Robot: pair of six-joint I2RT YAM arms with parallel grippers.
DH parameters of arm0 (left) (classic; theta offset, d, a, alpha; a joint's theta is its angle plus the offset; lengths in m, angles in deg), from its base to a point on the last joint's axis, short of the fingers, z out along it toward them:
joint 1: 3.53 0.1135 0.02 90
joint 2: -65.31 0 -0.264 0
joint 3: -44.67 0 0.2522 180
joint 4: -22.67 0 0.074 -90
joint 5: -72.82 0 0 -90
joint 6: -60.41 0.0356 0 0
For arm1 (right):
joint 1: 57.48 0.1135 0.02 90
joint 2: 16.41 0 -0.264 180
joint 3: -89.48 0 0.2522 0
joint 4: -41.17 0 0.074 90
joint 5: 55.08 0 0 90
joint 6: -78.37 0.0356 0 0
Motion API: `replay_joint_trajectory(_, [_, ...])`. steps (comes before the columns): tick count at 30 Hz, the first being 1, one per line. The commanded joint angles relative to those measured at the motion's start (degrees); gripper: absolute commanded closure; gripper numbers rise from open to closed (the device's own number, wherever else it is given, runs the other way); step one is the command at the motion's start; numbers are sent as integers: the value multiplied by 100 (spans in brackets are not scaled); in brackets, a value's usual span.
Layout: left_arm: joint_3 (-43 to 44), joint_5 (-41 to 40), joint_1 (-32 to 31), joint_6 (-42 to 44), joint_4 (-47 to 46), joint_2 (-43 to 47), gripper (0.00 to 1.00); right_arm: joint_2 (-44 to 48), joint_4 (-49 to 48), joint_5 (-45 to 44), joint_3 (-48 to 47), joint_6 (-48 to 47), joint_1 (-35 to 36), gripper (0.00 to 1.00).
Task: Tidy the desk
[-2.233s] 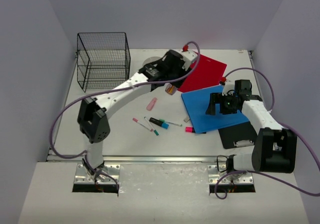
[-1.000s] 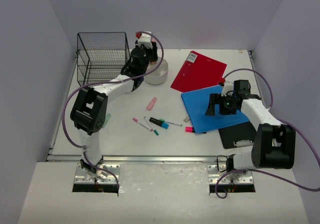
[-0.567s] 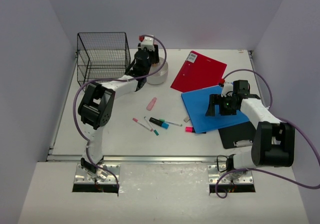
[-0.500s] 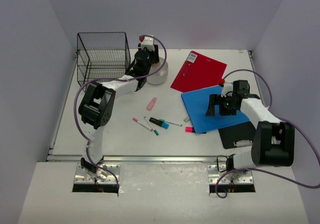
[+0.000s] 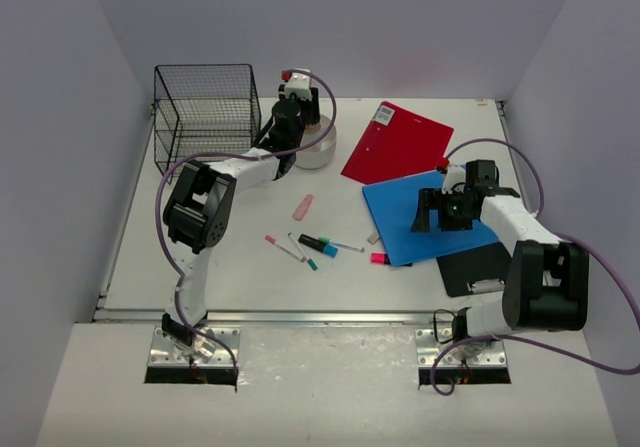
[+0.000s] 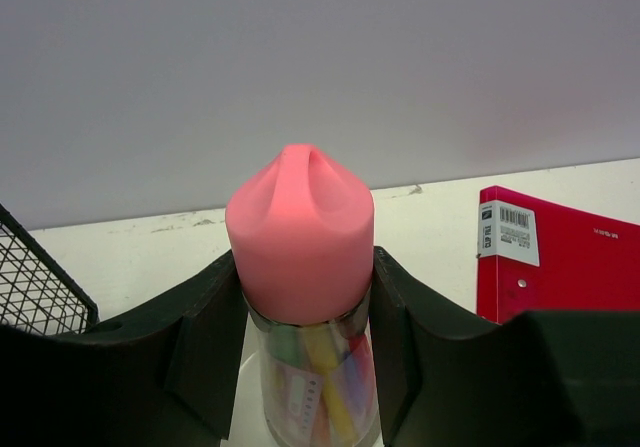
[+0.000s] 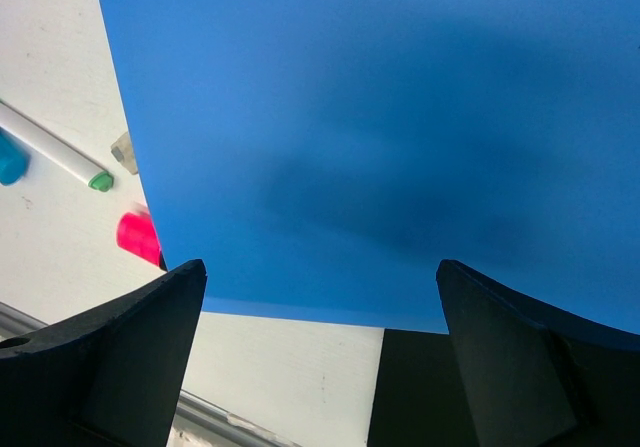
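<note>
While my left gripper [image 6: 305, 279] clamps a pink-capped bottle [image 6: 300, 222] beside the basket [image 5: 205, 122], my right gripper [image 7: 318, 272] hangs wide open; pens [image 5: 303, 248] and 2 folders [image 5: 400, 142] litter the desk [image 5: 230, 267] right of it, so I judge it mostly undone.

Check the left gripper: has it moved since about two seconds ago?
Yes. The left gripper, shut on a pink-capped clear bottle, has swung left off the flat red folder to beside the black wire basket.

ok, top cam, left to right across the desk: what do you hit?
Wire basket → white pot → red folder → black clipboard. Blue folder skipped: it overlaps both the red folder and the clipboard.
</note>
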Motion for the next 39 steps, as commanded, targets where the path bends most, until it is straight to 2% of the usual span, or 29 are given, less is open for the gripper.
replay_joint_trajectory(1, [90,-66,57,71,-608,53,100,-48,-125,9,-179,-84,-5,1])
replay_joint_trajectory(7, [29,40,54,25,-614,45,85,-66,-105,41,-196,-84,-8,1])
replay_joint_trajectory(20, [64,127,54,-81,-561,-88,88,-75,-104,67,-196,-66,-8,1])
replay_joint_trajectory(34, [38,103,45,-75,-584,-270,86,-117,-95,67,-198,-75,-8,1])
replay_joint_trajectory(37, [31,87,45,-80,-581,-280,84,-119,-95,66,-205,-75,-7,1])
replay_joint_trajectory(39, [17,90,45,-75,-579,-274,78,-119,-95,61,-205,-75,-8,1])
